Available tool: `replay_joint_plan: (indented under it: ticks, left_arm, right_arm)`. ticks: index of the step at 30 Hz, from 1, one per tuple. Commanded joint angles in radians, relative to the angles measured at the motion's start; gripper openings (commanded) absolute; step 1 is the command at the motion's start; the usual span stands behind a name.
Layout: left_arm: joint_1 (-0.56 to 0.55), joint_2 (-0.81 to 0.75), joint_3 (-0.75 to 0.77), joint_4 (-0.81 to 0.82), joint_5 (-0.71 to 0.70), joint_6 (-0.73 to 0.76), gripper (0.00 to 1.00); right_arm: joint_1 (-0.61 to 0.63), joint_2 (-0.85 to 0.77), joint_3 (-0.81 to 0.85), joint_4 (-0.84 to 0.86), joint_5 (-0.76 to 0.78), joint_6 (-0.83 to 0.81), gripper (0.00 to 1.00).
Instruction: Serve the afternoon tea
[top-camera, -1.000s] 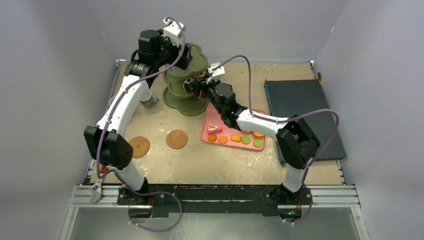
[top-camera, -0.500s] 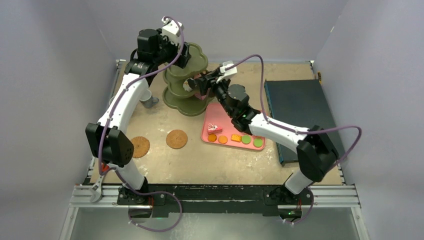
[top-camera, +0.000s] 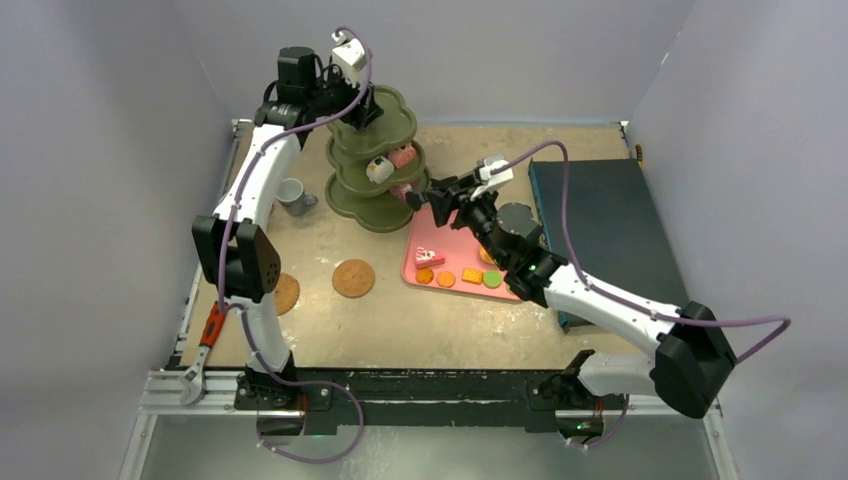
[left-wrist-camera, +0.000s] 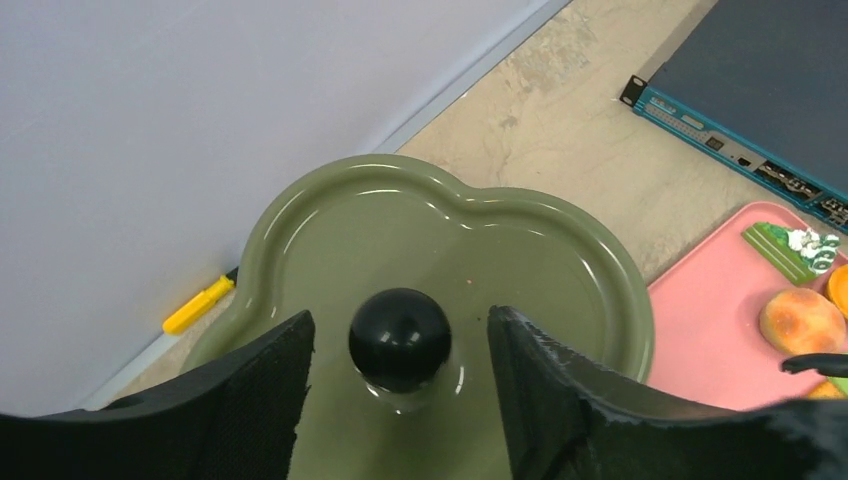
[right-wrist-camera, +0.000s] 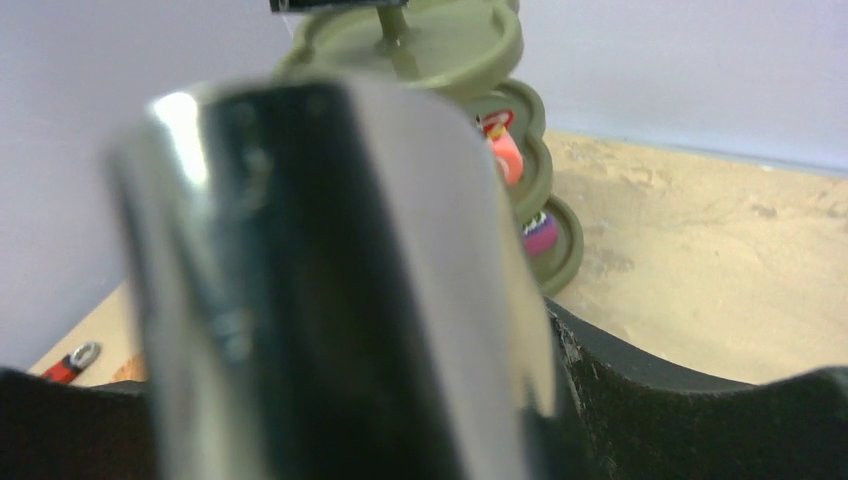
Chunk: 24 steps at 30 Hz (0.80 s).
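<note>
**Item:** the olive stand (top-camera: 352, 200) sits at the far middle of the table (top-camera: 400, 320), just beyond the far corner of the pink tray (top-camera: 455, 250).

**Appearance:**
- The stand has three clover-shaped tiers with a glossy finish.
- The top tier is bare apart from its black knob (left-wrist-camera: 400, 338).
- The middle tier carries a pink pastry (top-camera: 403, 155) and a white-and-brown pastry (top-camera: 379, 170).

**Handling, as judged:**
- The stand looks rigid, hard and slick.
- It is tall for its foot, so a sideways push at the top could tip it. The knob is the natural hold.
- The pastries look small and light and are apt to slip. They are best nipped across the middle.

**Grippers:**
- The left gripper (top-camera: 362, 105) has its jaws apart and straddles the knob with a gap on each side, touching nothing.
- The right gripper (top-camera: 455, 197) is clamped on the black tongs (top-camera: 420, 198).
- The tong tips are near the stand's lower tiers. Whether they carry anything cannot be told.

**Surroundings:**
- Orange rounds (top-camera: 445, 279) and green rounds (top-camera: 492, 279) lie on the tray.
- A grey-blue cup (top-camera: 292, 195) stands left of the stand.
- Two brown coasters (top-camera: 353, 277) lie bare nearer the arms.
</note>
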Motion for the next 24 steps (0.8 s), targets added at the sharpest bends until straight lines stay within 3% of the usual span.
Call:
replay_joint_plan:
  ticks: [1,4,10,18,24]
  left_arm:
    - [0.026,0.046,0.081,0.004,0.135,0.024,0.57]
    - [0.026,0.062,0.072,0.054,0.153,-0.012,0.30]
    - [0.020,0.048,0.019,0.187,0.036,-0.120,0.11]
    - [-0.045,-0.097,-0.184,0.336,-0.209,-0.181,0.05]
    - [-0.081,-0.143,-0.231,0.311,-0.248,-0.187,0.07]
  right_arm:
    - [0.005,-0.083,-0.066,-0.058,-0.025,0.029,0.65]
    - [0.005,-0.114,-0.112,-0.090,-0.029,0.045,0.65]
    - [0.005,-0.148,-0.173,-0.130,-0.050,0.046,0.65]
    - [0.004,-0.104,-0.246,-0.086,-0.059,0.035,0.66]
    - [0.005,-0.036,-0.262,-0.030,-0.083,0.028,0.67]
